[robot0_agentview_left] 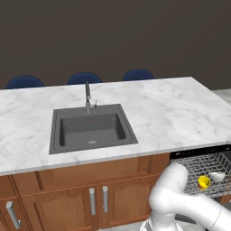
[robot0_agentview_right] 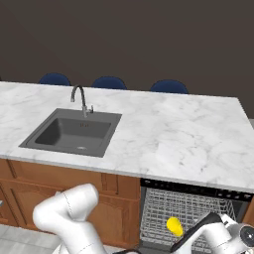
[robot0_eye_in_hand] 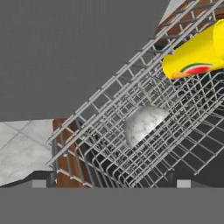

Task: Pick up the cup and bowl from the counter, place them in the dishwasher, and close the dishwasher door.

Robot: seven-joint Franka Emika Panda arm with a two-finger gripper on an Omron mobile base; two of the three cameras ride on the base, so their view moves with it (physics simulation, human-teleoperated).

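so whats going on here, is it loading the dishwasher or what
Yes. The yellow cup and the white-grey bowl both already sit in the wire rack of the open dishwasher under the marble counter. The arm reaches low beside the rack. Closing the door remains.

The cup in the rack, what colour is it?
Bright yellow, with a red and green mark on the side of the cup; hand view shows it best.

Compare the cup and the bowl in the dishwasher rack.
The cup is bright yellow with a reddish mark; the bowl is plain white-grey. In the left base view the cup sits nearer the camera, the bowl behind it. Both sit inside the wire rack.
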